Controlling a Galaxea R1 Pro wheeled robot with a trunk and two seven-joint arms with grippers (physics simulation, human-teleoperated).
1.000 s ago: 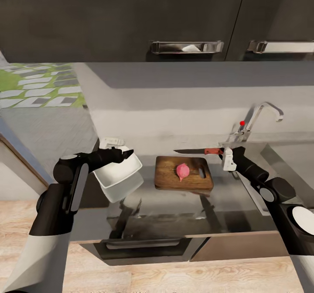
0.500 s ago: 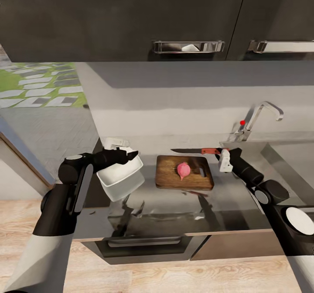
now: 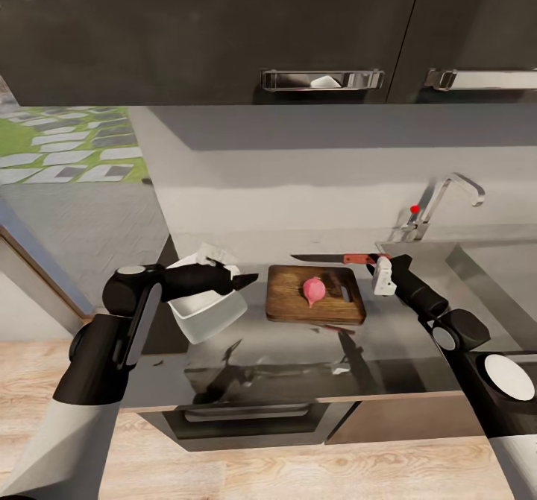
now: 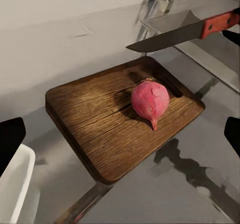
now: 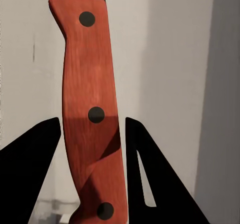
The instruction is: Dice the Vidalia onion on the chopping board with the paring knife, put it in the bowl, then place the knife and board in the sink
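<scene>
Head view: the Vidalia onion (image 3: 314, 290) sat whole, centre frame, on the chopping board (image 3: 292, 308) atop the bench (image 3: 298, 358); the right gripper (image 3: 378, 265) held the paring knife (image 3: 334, 258) level above.

Left wrist view: the left gripper's (image 3: 242, 282) jaws stood apart; onion mid-frame, bowl (image 4: 15, 189) lower left.

Right wrist view: jaws clamped on the red handle (image 5: 90, 114); the blade probably needed lowering squarely over the bulb.

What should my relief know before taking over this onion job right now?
Right gripper: shut on the knife, held above the board's far edge, blade pointing left.
Left gripper: open, empty, over the bowl, pointing at the board.
Onion: whole, lying on the board.
Bowl: on the counter left of the board, no dice in it.
Done: onion out of the sink, knife picked up.
Left: dice the onion, move dice to the bowl, put knife and board in the sink.
</scene>
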